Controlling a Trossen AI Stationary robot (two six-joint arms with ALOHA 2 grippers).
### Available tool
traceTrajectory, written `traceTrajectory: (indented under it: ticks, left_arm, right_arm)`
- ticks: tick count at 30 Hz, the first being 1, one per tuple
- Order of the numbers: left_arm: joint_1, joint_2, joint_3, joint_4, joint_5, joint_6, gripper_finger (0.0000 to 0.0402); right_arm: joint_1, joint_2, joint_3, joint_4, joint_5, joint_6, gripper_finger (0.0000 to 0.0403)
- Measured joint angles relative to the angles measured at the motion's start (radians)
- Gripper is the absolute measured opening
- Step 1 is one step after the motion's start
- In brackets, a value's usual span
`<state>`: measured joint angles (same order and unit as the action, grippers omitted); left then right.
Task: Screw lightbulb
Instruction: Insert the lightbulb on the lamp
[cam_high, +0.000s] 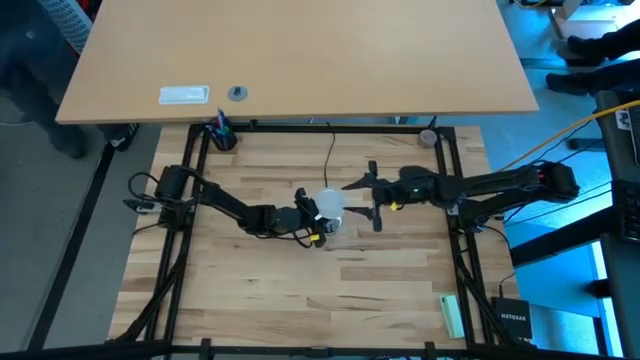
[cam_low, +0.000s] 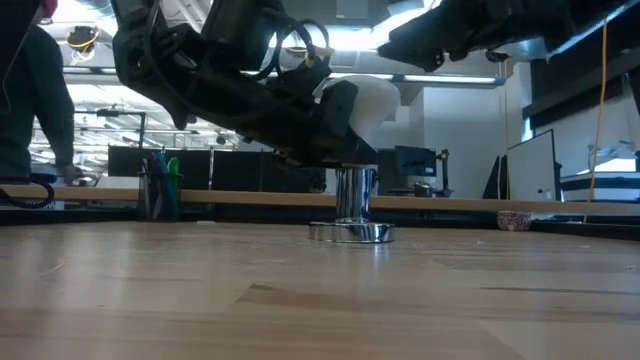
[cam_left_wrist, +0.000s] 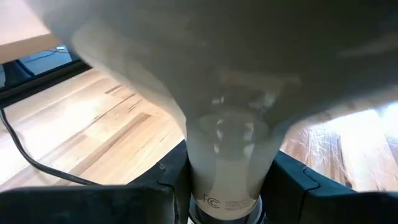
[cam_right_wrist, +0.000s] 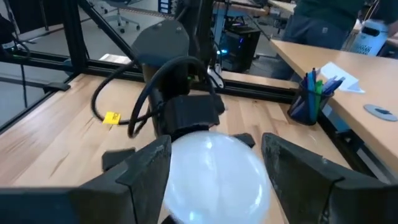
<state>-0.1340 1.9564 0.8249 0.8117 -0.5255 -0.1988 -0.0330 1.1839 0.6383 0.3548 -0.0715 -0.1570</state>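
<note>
The white frosted lightbulb (cam_high: 330, 205) is at the table's middle with my left gripper (cam_high: 315, 218) shut on it. In the low view its globe (cam_low: 372, 103) sits just above the round silver socket (cam_low: 352, 205), which stands on its flat base. The left gripper hides the bulb's screw base, so I cannot tell whether it meets the socket. My right gripper (cam_high: 362, 197) stands open, higher up and just right of the bulb. In the right wrist view its fingers (cam_right_wrist: 146, 171) flank the globe (cam_right_wrist: 214, 177) without touching it. My left gripper pinches the bulb's narrow neck (cam_left_wrist: 227, 171), just below the globe, between its two fingers (cam_left_wrist: 163, 183). The fingers come from the table's left, slanting a little downward. The bulb stands globe up, somewhat tilted, over the socket.
The socket's thin black cord (cam_high: 330, 150) runs toward the far edge. A cup of pens (cam_high: 222, 135) stands at the far left corner of the black frame (cam_high: 190, 180). A green object (cam_high: 452, 315) lies near the front right. People stand beyond the table.
</note>
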Motion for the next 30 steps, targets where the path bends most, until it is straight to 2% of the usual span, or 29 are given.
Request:
traceTrajectory:
  ticks: [7, 21, 30]
  left_arm:
    - [-0.014, 0.001, -0.001, -0.002, -0.003, 0.000, 0.0134]
    - [-0.028, -0.025, -0.001, -0.042, 0.015, -0.037, 0.0177]
    - [-0.042, -0.149, 0.003, -0.287, 0.033, -0.106, 0.0221]
  right_arm:
    - [0.000, 0.154, 0.071, -0.016, -0.019, 0.018, 0.0255]
    - [0.001, 0.248, 0.103, -0.045, -0.037, -0.031, 0.0255]
    - [0.001, 0.248, 0.101, -0.054, -0.034, -0.031, 0.0255]
